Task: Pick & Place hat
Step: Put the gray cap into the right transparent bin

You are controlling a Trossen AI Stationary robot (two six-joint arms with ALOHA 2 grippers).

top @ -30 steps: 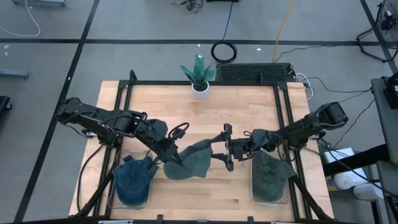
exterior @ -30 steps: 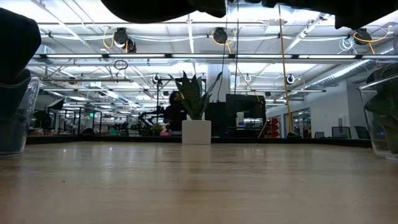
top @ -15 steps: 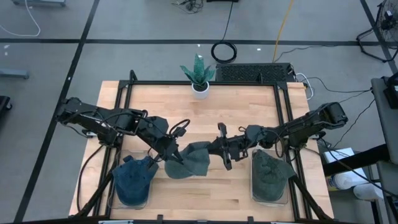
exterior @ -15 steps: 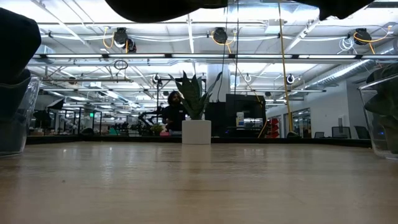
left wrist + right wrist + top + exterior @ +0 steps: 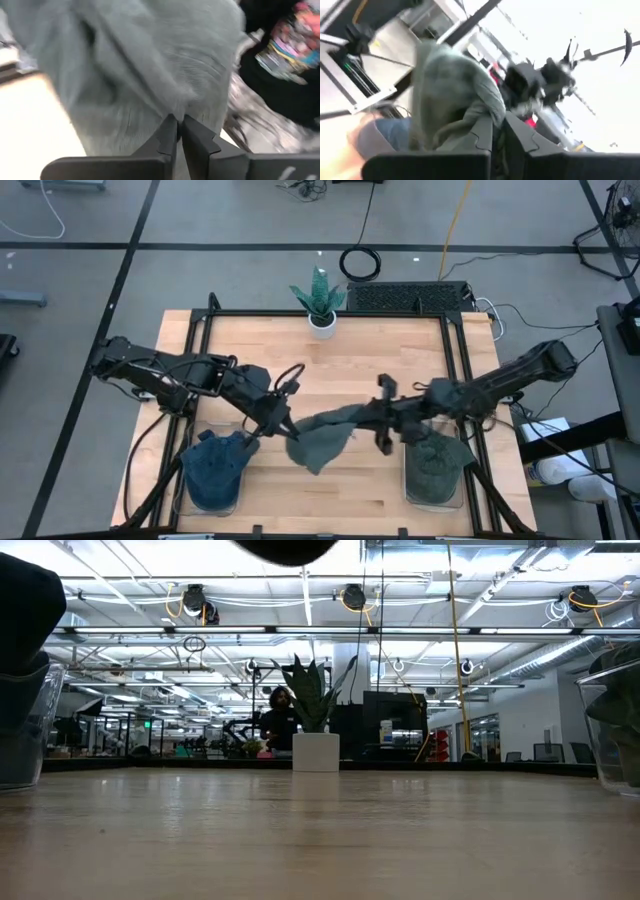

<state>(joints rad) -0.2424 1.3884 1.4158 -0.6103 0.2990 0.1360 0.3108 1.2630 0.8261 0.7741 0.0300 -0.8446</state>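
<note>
Now you have the soft grey hat (image 5: 325,436) stretched between left gripper (image 5: 288,430) and right gripper (image 5: 381,416), both clamped on its edges; it sags, so grip the brim

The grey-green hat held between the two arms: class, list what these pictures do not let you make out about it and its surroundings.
- Hat: low view shows only a dark patch at the top edge, the rest cut off.
- Hat's shape: both wrist views blurred, cloth fills most of the left one.
- Left bin and right bin: cut by the low view's side edges.
- Person: low view, far off, partly behind the potted plant.
</note>
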